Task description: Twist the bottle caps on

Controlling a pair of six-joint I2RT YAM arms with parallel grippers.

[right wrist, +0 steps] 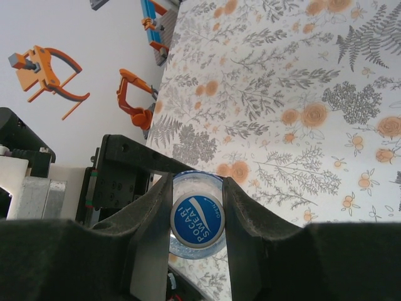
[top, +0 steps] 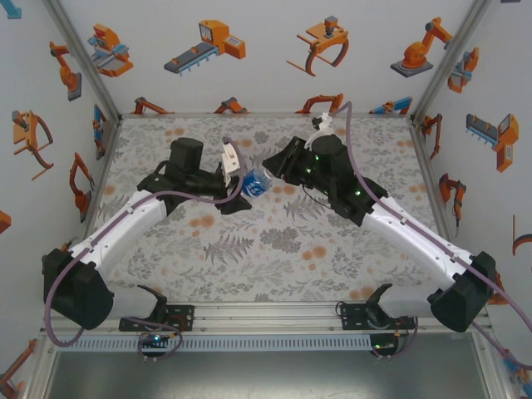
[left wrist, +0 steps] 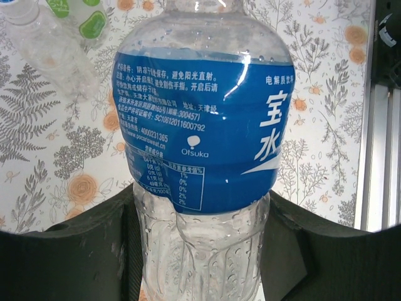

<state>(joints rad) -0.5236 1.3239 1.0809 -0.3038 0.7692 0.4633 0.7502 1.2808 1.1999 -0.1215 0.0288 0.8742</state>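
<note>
Left wrist: left end effector tight around bottle, top cropped; right wrist: right end effector tight on cap.

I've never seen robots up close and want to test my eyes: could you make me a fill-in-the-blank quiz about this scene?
The left gripper is shut on a bottle with a ____ label.
The right gripper pinches its cap, printed Pocari ____.
Beyond it on the table are a plain clear bottle and another bottle with ____ markings.
Missing words: blue; Sweat; green.
</note>
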